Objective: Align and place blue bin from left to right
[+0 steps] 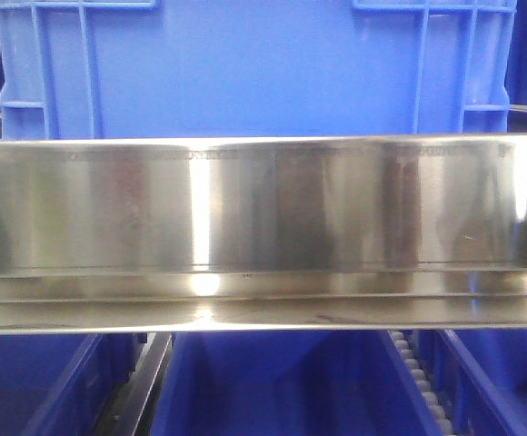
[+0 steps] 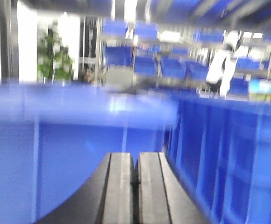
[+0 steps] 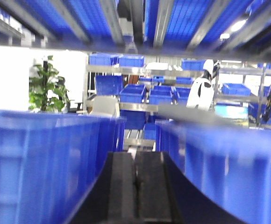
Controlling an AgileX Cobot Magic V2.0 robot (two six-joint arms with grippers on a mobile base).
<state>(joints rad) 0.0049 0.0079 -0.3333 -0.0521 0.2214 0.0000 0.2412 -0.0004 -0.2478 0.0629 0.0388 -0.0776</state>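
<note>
Here, the blue bin [image 1: 254, 68] stood on the upper level, straight ahead in the front view. Its near wall filled the frame above a broad steel rail [image 1: 263, 209] that ran from left to right across it. Raised ribs showed near both of its corners, and its base was hidden behind the rail. Below the rail lay the lower bins [image 1: 273, 391], open-topped, with a roller track [image 1: 422, 381] to the right of the middle one.

The left wrist view was blurred. In it the left gripper [image 2: 135, 158] had its two dark fingers pressed together with nothing between them. It pointed at a smooth blue wall [image 2: 79, 140] just ahead and to the left, while a ribbed crate [image 2: 229, 158] stood close on the right. Whether the fingers touched either one I could not tell, nor which of them was the bin seen from the front.

The right gripper [image 3: 135, 158] was likewise closed on nothing. It sat low in the gap between a left crate [image 3: 42, 163] and a right crate [image 3: 229, 172], both near it. Metal slats [image 3: 140, 18] with blue above them ran overhead. Far beyond were shelves [image 3: 140, 91] stacked with more blue crates, a green plant [image 3: 44, 88] at the left and a white figure [image 3: 201, 91] at the right.
</note>
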